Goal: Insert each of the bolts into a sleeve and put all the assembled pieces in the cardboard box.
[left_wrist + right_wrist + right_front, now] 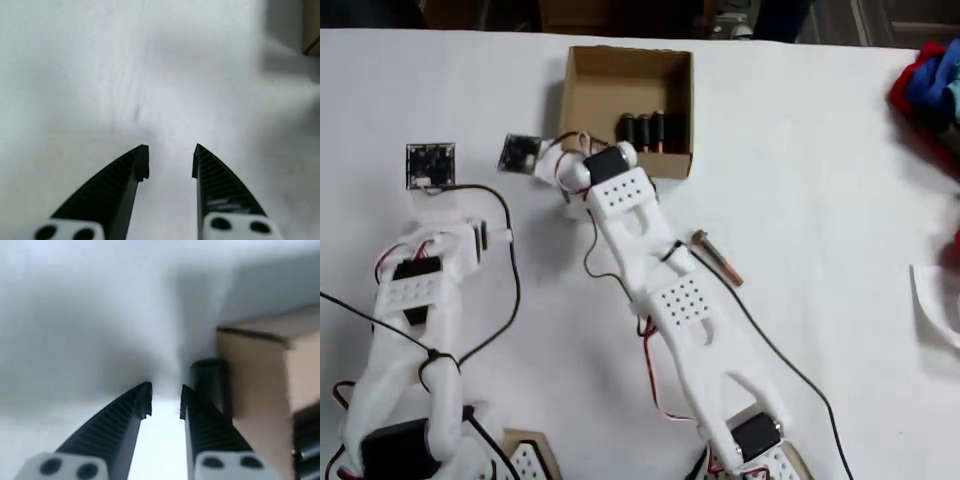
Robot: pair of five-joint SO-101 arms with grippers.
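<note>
**Q:** Fig. 1. How do the jaws of the right gripper (166, 400) stand, and what lies nearest them?

**A:** They are parted by a narrow gap, with nothing between them. A dark sleeve (207, 382), apparently upright, stands just off the outer side of one finger. It sits between that finger and the outside wall of the cardboard box (260, 370), so it is beside the jaws, not within them.

**Q:** And the loose bolt?

**A:** In the high view the bolt (717, 258) lies flat on the table (820, 150), at about 4 o'clock from the right gripper and just beside the right arm (670, 300). Its long axis runs from 10 o'clock, where the dark head is, to 4 o'clock. The box is at about 1 o'clock from the gripper. Several assembled pieces (645, 130) are lined up in its 4 o'clock corner.

**Q:** Which arm is nearer?

**A:** The right arm is nearer to both sleeve and bolt. The left gripper (170, 162) has its jaws a little apart and empty. It hangs over bare table at about 8 o'clock from the box, and the right arm lies between it and the bolt.

**Q:** On what does the coming move turn?

**A:** Probably on the sleeve's sideways offset. To straddle the sleeve, the jaws would have to open wider and shift toward the box wall. That leaves little room for the far finger against the cardboard.
</note>
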